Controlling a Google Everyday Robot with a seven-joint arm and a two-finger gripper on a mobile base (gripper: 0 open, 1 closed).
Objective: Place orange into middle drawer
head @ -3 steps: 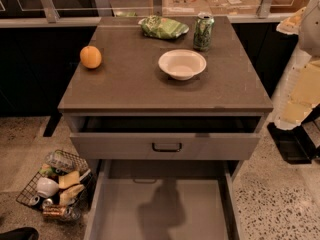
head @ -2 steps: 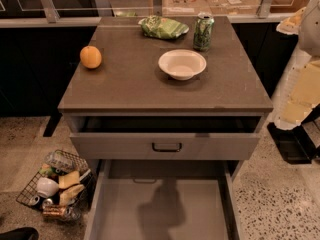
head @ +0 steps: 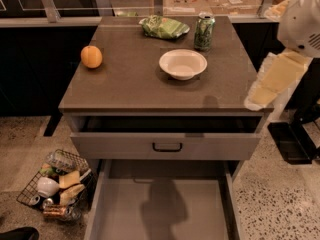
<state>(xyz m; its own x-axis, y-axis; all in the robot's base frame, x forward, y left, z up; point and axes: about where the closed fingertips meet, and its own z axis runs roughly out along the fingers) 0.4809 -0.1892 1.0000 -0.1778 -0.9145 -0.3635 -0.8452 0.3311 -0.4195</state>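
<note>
The white bowl [head: 183, 64] is shallow, round and matte, with a thick rim, and sits approx. mid-top on the cabinet's flat brown-grey slab [head: 135, 86], which looks like smooth laminate w/ a dull sheen. The orange [head: 91, 56] is well left of the bowl, near the slab's left edge: a small glossy sphere w/ a faint dimple on top, sitting on its own and touching nothing else. Behind the bowl, slightly right, is a green drink can [head: 204, 32], an upright metal cylinder. Behind the bowl, slightly left, lies a crinkly green snack bag [head: 164, 27], flat and shiny. Below the bowl, toward the front, the upper drawer [head: 125, 146] is pulled out a little; its plain pale-grey front carries a thin black bar handle [head: 167, 147]. Lower and further front of the bowl, the middle drawer [head: 205, 204] is pulled way out, w/ a flat grey floor, low pale side walls and only a soft shadow inside. Right of the bowl, past the slab's front-right corner, hangs the gripper [head: 272, 81], a cream, blocky plastic-looking piece under a rounded white housing; it's fully open, and it's well apart from the orange. Far left-front of the bowl, down on speckled terrazzo, is a black wire basket [head: 30, 196] full of mixed odds and ends.
</note>
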